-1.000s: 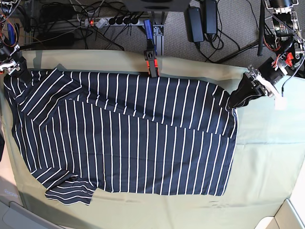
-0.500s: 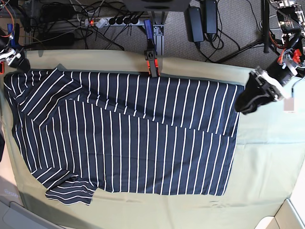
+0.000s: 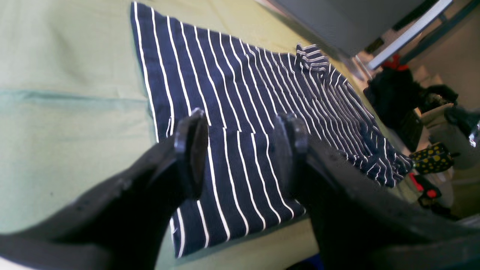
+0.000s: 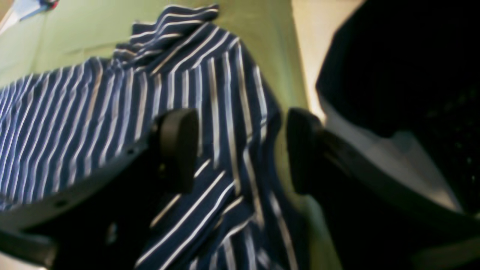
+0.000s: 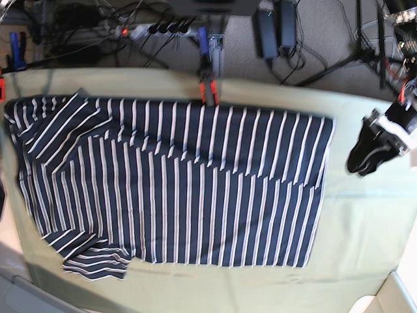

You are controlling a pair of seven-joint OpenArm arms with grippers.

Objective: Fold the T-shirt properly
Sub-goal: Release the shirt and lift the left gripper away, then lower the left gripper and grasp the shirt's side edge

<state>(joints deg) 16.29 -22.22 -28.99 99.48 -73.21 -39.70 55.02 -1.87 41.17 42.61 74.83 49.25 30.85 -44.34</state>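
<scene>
The navy T-shirt (image 5: 182,189) with thin white stripes lies on the pale green cloth (image 5: 365,222), its back side folded over toward the middle, with its sleeves at the left and its hem at the right. My left gripper (image 5: 359,163) hangs over the bare cloth to the right of the shirt's hem, apart from it. In the left wrist view the left gripper (image 3: 240,150) is open and empty, with the shirt (image 3: 232,86) below and beyond it. In the right wrist view my right gripper (image 4: 240,150) is open and empty above a rumpled edge of the shirt (image 4: 112,105). The right gripper barely shows in the base view.
An orange and black clamp (image 5: 207,88) grips the table's back edge just above the shirt. A power strip (image 5: 156,29) and cables lie on the floor behind. A pale raised edge (image 5: 391,293) stands at the front right corner.
My left gripper has left the shirt's back right corner and moved right and toward the front; that corner now lies flat. My right gripper has drawn back almost out of the base view at the left.
</scene>
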